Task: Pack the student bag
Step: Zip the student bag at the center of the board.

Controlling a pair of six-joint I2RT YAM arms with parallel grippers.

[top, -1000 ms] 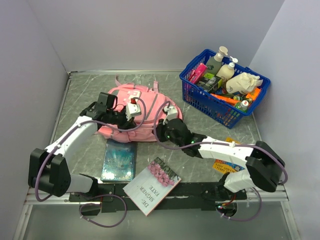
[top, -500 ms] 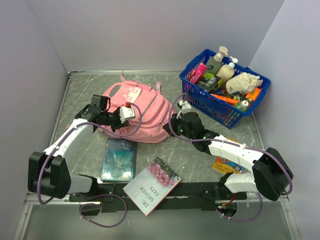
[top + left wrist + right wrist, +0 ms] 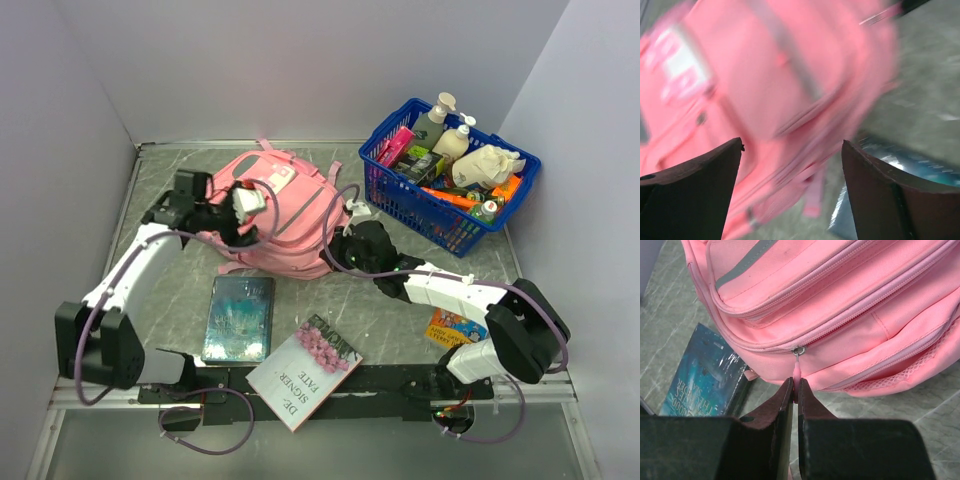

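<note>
Grey marbled tabletop [image 3: 390,330], lilac walls around.

Top view: student bag [image 3: 285,215] sits left of centre, toward far edge. Blue basket [image 3: 450,180] crammed in far right corner. Teal book [image 3: 238,318] just nearside of bag, flowered book [image 3: 305,372] at near edge.

Left wrist view, blurred: left gripper [image 3: 790,150] spread wide over bag, apparently holding nothing.

Right wrist view: right gripper [image 3: 795,390] pinched tight on pink zipper pull [image 3: 797,372] of bag's side; teal book alongside.

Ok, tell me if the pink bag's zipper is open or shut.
Shut, as far as visible: on the student bag the zipper runs closed beside its slider, whose pink pull the right tool pinches.
</note>
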